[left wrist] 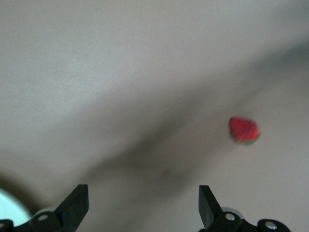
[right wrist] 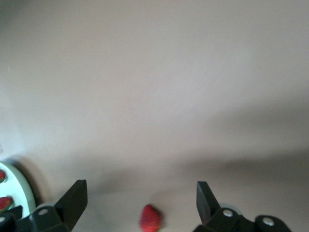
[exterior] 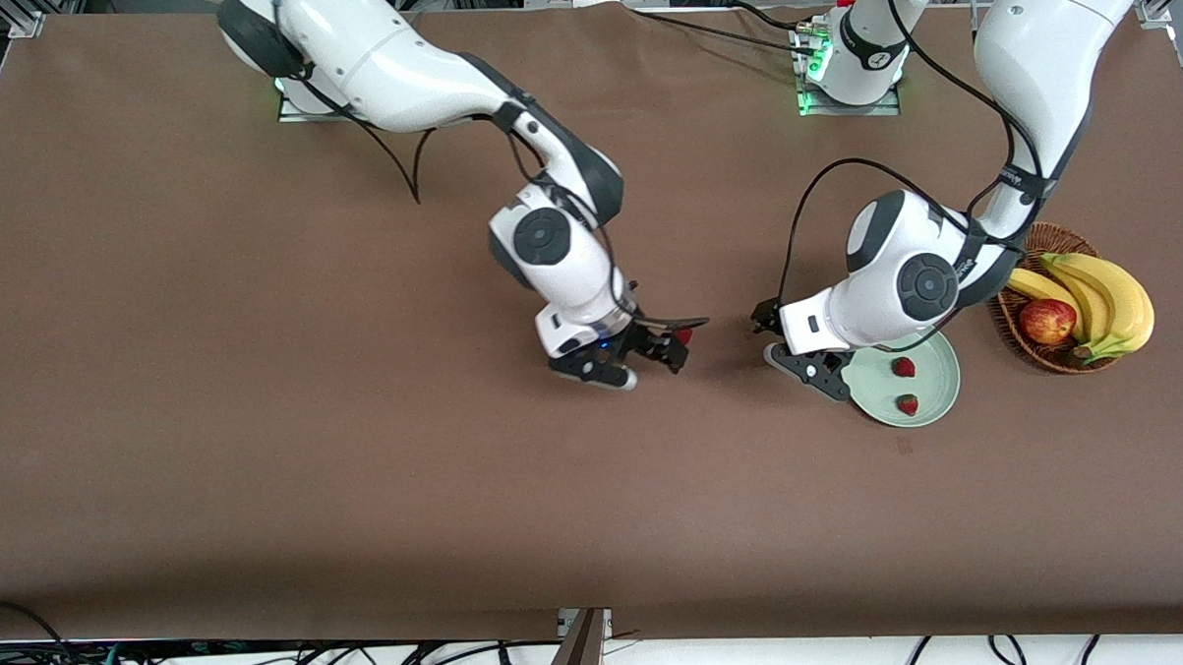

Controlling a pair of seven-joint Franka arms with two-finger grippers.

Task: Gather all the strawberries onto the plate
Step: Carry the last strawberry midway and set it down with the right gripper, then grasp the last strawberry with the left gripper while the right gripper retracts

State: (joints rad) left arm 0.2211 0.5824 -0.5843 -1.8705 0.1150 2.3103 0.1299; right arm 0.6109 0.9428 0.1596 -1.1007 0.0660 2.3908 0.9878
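The pale green plate (exterior: pixel 936 378) holds two strawberries (exterior: pixel 905 366) (exterior: pixel 908 404) and sits next to the basket. A third strawberry (exterior: pixel 683 336) is at the middle of the table, apart from the plate. My right gripper (exterior: pixel 677 340) is high above the table near it and open. In the right wrist view the berry (right wrist: pixel 150 218) shows loose between the spread fingers, touching neither. My left gripper (exterior: pixel 767 334) hovers open and empty beside the plate's rim; its wrist view shows the loose berry (left wrist: pixel 244 130) off to one side and a sliver of plate (left wrist: pixel 8 209).
A brown wicker basket (exterior: pixel 1012 326) with bananas (exterior: pixel 1102 300) and a red apple (exterior: pixel 1047 321) stands at the left arm's end of the table, close beside the plate. Brown cloth covers the table. The two grippers are a short gap apart.
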